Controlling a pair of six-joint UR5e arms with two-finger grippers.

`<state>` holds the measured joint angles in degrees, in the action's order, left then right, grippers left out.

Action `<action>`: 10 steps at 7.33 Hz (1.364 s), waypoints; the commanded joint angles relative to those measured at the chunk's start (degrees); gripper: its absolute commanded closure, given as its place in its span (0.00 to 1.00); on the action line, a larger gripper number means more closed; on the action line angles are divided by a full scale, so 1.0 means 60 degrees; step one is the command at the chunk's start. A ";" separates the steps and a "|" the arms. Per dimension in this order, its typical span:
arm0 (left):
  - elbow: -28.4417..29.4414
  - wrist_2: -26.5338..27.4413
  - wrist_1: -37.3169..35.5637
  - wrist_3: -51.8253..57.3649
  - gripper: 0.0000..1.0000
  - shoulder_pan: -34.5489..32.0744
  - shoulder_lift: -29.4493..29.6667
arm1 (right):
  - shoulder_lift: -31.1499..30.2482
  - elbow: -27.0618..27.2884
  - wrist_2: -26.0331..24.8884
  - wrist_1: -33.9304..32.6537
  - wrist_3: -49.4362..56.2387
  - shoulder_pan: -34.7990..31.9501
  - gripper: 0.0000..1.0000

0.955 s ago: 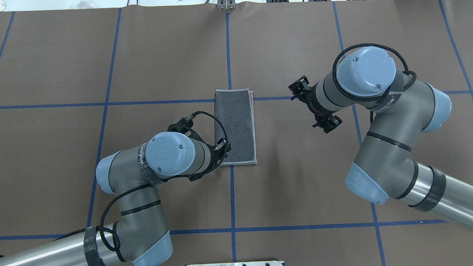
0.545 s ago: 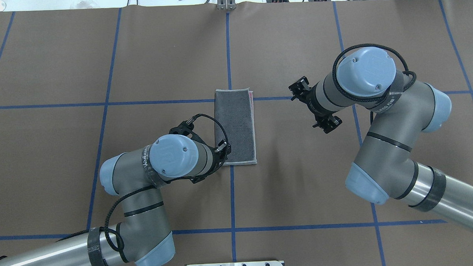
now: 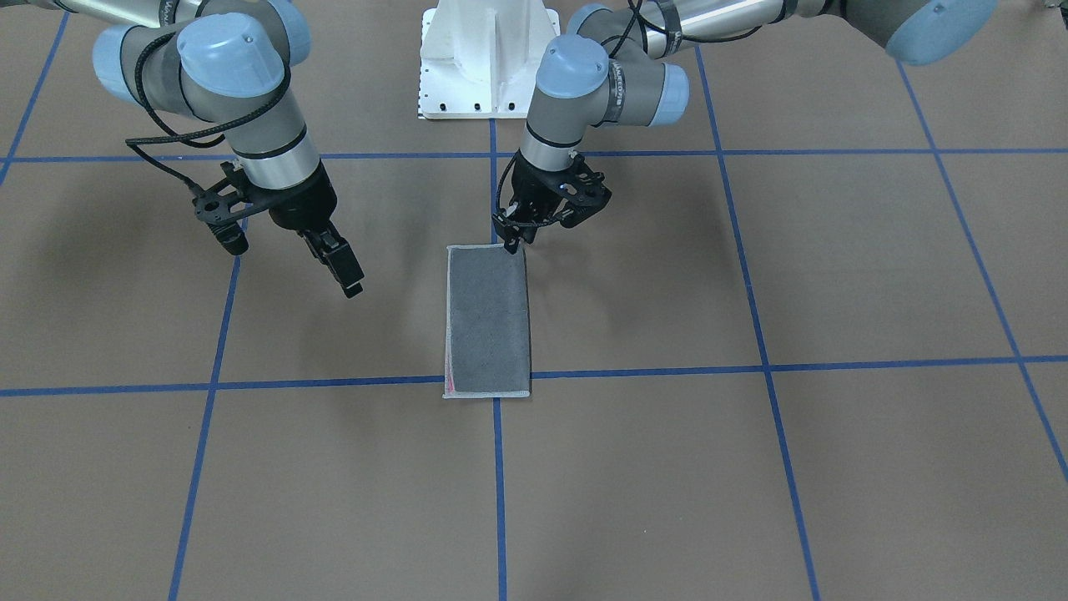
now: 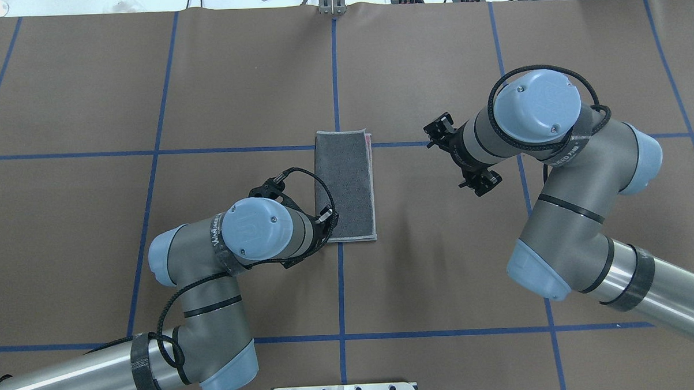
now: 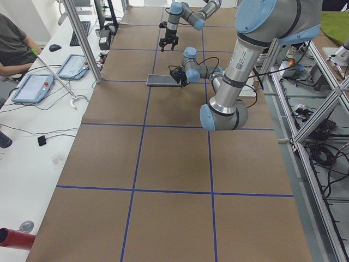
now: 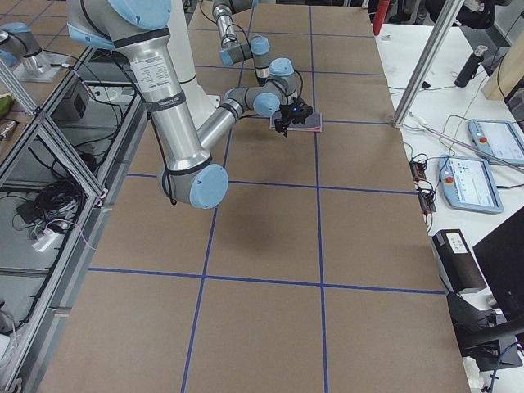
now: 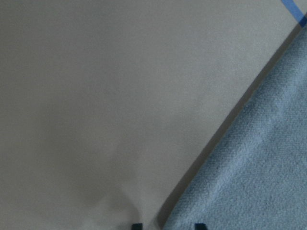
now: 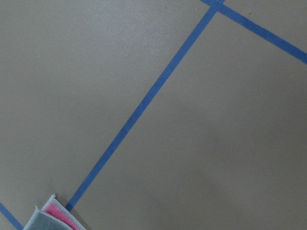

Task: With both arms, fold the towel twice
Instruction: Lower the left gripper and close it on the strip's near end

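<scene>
The towel [image 3: 488,321] lies flat at the table's centre as a narrow rectangle, dark grey face up [image 4: 345,183], with a pink strip showing along one long edge. My left gripper [image 3: 511,240] is down at the towel's near corner on my left side. In the left wrist view its two tips stand apart, open, astride the towel's edge [image 7: 259,167]. My right gripper [image 3: 352,284] hangs above bare table well to the towel's right, holding nothing. None of its fingertips show in the right wrist view, only a towel corner [image 8: 48,218].
Blue tape lines [image 4: 333,74] grid the brown table cover. The white pedestal base [image 3: 488,58] stands at the robot's edge. A person [image 5: 13,46] sits at a side desk with tablets [image 5: 32,87]. A metal bracket [image 4: 331,2] sits at the far edge.
The left arm's wrist and elbow have shifted slightly right and toward the robot, with its gripper staying at the towel's corner. The right arm and the towel have not moved.
</scene>
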<state>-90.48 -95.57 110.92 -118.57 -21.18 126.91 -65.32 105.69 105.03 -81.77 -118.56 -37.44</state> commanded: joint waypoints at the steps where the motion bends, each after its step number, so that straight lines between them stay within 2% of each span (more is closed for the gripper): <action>1: 0.0007 0.0078 0.0000 -0.0014 0.78 0.0000 0.0001 | -0.0012 0.0007 -0.0001 -0.0009 0.0000 0.0000 0.00; 2: -0.0007 0.0078 0.0000 -0.0015 0.96 0.0000 0.0001 | -0.0012 -0.0008 -0.0001 0.0005 0.0000 0.0000 0.00; 3: -0.0051 0.0078 0.0000 -0.0029 1.00 0.0000 0.0015 | -0.0012 0.0007 -0.0001 -0.0009 0.0000 0.0000 0.00; 6: -0.0270 0.0078 -0.0014 -0.0058 1.00 -0.0058 0.0161 | -0.0041 0.0007 0.0014 -0.0009 0.0015 -0.0014 0.00; 8: -0.0213 0.0196 -0.0059 -0.0671 1.00 -0.0641 0.0468 | -0.0085 0.0021 0.0028 -0.0009 0.0015 -0.0014 0.00; 10: 0.0660 0.0181 0.0044 -0.0732 1.00 -0.1402 0.1110 | -0.0114 0.0036 0.0043 -0.0009 0.0015 -0.0029 0.00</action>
<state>-89.93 -94.45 110.86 -122.55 -26.65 130.96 -65.84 105.86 105.22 -81.83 -118.48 -37.59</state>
